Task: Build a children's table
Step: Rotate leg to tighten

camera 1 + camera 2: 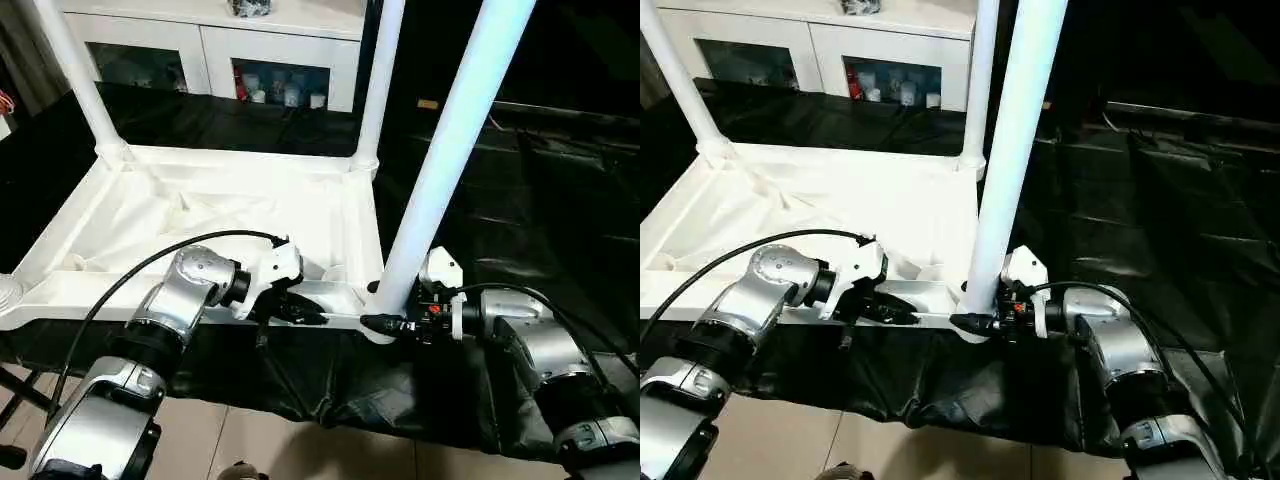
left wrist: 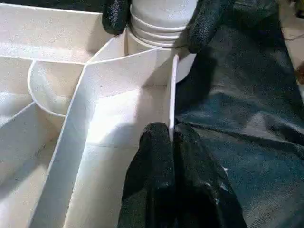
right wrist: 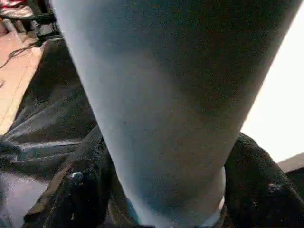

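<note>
The white table top (image 1: 230,200) lies upside down on a black cloth, ribbed underside up. Three white legs stand in its corner sockets: far left (image 1: 75,75), far right (image 1: 380,80) and near right (image 1: 450,150). My left gripper (image 2: 171,135) is shut on the thin near rim wall of the top, close to the near right corner. My right gripper (image 1: 385,322) reaches in from the right. Its black fingers (image 2: 209,23) lie against both sides of the near right leg's ringed base (image 2: 156,28), just above the socket.
A white cabinet (image 1: 210,40) with glass doors stands behind the table top. The black cloth (image 1: 520,200) covers the work surface to the right and hangs over the near edge, with tiled floor (image 1: 260,440) below.
</note>
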Motion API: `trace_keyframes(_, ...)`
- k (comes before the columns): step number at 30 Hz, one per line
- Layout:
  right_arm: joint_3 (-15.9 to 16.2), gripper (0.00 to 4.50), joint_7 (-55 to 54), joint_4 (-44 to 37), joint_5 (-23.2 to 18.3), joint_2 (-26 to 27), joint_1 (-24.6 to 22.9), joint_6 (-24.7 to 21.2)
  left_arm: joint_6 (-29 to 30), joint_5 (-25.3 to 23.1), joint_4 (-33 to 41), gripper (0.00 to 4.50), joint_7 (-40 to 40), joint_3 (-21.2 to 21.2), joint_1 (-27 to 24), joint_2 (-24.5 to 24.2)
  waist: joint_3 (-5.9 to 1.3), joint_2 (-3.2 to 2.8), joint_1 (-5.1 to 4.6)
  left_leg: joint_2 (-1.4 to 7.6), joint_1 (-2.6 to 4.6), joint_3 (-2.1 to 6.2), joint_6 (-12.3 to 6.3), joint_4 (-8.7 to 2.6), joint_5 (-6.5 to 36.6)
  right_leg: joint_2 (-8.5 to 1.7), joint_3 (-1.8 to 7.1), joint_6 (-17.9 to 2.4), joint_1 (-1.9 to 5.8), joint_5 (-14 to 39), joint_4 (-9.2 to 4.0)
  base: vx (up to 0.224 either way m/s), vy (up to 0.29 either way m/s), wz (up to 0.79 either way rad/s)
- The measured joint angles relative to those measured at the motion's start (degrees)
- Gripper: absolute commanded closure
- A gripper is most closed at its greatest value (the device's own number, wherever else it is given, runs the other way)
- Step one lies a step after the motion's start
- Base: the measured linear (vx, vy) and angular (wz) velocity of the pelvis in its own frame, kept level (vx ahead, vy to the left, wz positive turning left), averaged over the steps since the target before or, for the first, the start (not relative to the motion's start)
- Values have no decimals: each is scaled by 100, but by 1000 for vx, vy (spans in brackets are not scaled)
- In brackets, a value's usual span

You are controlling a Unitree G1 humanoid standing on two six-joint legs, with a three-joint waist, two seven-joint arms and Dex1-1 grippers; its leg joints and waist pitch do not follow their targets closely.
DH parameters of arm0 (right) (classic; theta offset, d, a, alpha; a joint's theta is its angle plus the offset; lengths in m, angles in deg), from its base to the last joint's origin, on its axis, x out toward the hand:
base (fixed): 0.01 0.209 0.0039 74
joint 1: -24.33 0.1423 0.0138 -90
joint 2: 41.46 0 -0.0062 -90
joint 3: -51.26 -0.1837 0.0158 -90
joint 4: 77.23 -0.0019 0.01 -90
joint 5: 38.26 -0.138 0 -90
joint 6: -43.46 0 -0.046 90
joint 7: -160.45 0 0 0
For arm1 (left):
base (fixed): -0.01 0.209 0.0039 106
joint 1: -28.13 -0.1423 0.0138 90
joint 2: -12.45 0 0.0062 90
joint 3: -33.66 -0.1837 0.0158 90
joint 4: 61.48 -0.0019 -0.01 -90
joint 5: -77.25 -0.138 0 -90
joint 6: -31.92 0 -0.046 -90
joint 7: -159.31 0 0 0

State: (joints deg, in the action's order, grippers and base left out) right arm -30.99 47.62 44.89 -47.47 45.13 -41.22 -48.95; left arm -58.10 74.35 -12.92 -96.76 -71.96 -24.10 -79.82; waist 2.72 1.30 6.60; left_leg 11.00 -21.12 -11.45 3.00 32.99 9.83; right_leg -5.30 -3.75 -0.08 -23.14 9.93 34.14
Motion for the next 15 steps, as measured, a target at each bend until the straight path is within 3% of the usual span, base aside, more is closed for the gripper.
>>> trace_keyframes(6, -672, 178, -2067, 84, 105, 649, -118, -39, 244, -264, -411, 450, 1236, 107, 306, 538, -3, -10, -50, -3, 4, 0, 2, 4, -1, -1, 4, -2, 1, -2, 2, 0, 0, 0)
trace_keyframes(15, -1039, 178, -4839, 226, 621, 1535, 79, -33, 498, -535, -505, 450, 2587, 175, 367, 1189, -36, -89, -144, -10, 7, -2, 1, -9, 0, -4, 6, 1, 3, 0, -9, 0, 0, 0)
